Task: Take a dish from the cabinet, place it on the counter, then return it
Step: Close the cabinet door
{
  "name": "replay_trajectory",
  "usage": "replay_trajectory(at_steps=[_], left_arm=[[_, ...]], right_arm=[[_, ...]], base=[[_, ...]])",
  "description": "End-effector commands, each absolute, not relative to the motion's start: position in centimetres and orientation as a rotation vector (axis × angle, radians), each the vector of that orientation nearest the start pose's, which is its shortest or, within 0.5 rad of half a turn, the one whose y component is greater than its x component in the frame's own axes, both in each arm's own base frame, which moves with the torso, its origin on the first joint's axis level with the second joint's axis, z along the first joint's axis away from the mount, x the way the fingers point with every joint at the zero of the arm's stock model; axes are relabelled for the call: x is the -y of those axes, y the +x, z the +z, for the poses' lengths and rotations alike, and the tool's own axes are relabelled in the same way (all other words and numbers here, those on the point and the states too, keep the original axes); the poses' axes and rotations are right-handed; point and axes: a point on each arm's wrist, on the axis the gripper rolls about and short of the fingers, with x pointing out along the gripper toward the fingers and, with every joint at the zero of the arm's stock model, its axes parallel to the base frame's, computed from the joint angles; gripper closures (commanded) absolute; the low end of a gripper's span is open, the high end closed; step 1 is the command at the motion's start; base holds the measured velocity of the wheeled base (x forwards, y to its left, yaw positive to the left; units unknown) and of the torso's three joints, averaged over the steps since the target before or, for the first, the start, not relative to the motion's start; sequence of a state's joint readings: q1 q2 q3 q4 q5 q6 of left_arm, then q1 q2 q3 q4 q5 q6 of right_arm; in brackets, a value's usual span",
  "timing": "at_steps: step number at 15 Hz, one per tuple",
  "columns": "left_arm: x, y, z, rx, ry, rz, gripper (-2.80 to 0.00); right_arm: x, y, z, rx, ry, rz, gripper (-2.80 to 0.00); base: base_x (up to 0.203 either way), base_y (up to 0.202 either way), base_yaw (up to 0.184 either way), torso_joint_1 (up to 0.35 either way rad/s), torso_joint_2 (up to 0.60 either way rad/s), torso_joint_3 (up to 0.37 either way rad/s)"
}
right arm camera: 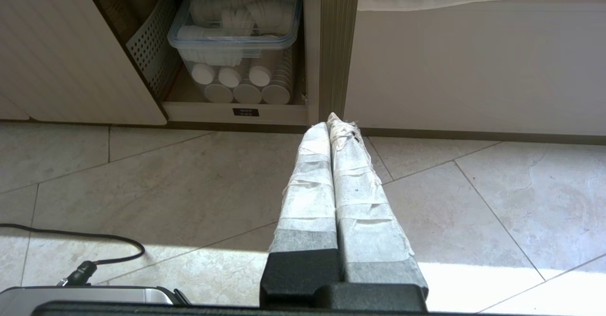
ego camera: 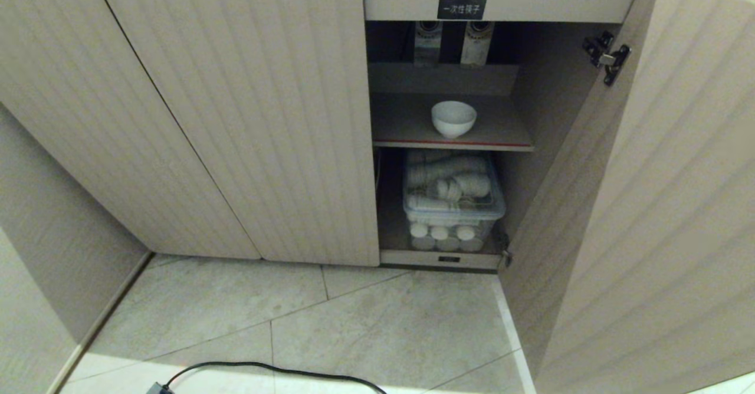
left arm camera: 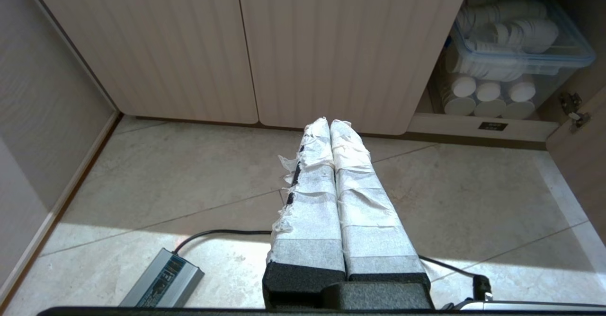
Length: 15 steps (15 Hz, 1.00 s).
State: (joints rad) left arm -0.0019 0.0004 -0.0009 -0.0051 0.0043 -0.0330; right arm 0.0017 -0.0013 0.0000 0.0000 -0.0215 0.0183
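We are looking into the cabinet (ego camera: 236, 117), a beige unit with vertically ribbed, round-cornered doors; its right-hand door (ego camera: 649, 205) is standing swung open, and a small black label (ego camera: 462, 8) with white characters is showing above the opening. The dish (ego camera: 453, 118) is sitting upright on the red-edged inner shelf (ego camera: 454, 144), near the shelf's middle and touching nothing else. It is presenting as a small, plain white, round bowl with a smooth rim, narrowing toward its base. Below the shelf, a clear plastic bin (ego camera: 453, 202) with a blue rim is holding sleeves of stacked white cups. Our left pincer (left arm camera: 330, 123) is hanging low over the tiled floor (ego camera: 354, 323) before the closed doors, clenched with its tape-wrapped fingers pressed together and grasping nothing. Our right pincer (right arm camera: 331, 123) is hanging likewise before the open compartment, also clenched and empty. A black cable (ego camera: 265, 370) is lying across the floor.
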Motion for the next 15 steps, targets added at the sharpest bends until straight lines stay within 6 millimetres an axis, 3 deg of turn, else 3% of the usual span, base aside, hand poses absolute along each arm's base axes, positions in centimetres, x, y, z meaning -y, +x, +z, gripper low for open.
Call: replay_trajectory(at_steps=[1, 8, 13, 15], left_arm=[[0.0, -2.3, 7.6, 0.006, -0.034, 0.003, 0.0], [0.0, -2.3, 7.6, 0.005, -0.034, 0.003, 0.0], [0.0, -2.3, 7.6, 0.007, -0.034, 0.003, 0.0], [0.0, -2.3, 7.6, 0.006, -0.034, 0.003, 0.0]], right_arm=[[0.1, -2.3, 7.5, 0.0, 0.018, -0.019, 0.0], [0.1, -2.3, 7.8, 0.024, -0.012, -0.03, 0.0], [0.1, -2.9, 11.4, 0.155, -0.026, -0.053, 0.0], [0.4, -3.2, 12.8, 0.186, -0.011, -0.165, 0.0]], base=[[0.0, 0.0, 0.0, 0.0, 0.0, 0.0], [0.0, 0.0, 0.0, 0.0, 0.0, 0.0], [0.0, 0.0, 0.0, 0.0, 0.0, 0.0], [0.0, 0.0, 0.0, 0.0, 0.0, 0.0]])
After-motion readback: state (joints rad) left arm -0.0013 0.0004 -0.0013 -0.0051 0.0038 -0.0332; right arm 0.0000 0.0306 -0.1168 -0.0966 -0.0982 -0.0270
